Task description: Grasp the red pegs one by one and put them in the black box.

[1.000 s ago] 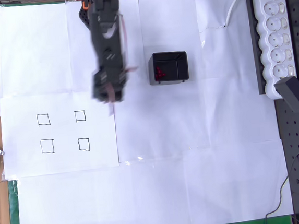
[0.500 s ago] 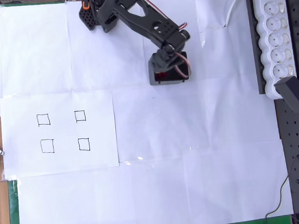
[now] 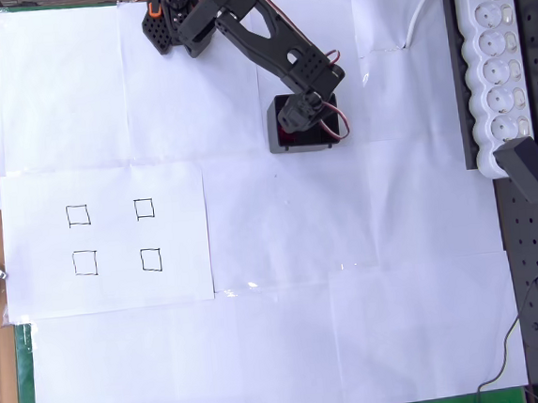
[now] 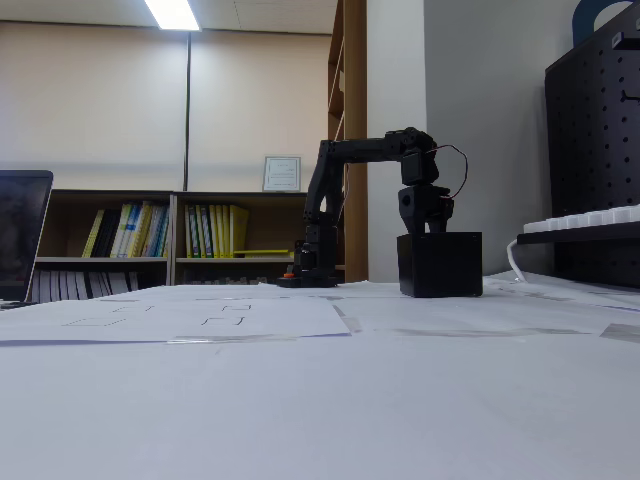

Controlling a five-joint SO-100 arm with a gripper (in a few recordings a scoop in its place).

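black arm (image 4: 352,155) bent over, hand (image 4: 425,228) above black box (image 4: 440,265)

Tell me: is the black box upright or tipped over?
Upright. In the fixed view the black box sits flat on the paper, walls vertical, the gripper above its open top.

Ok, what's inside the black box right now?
In the overhead view the hand hangs over the black box and covers most of its inside. A dark reddish patch shows at the left edge, too small to count pegs. In the fixed view the box's wall hides its contents.
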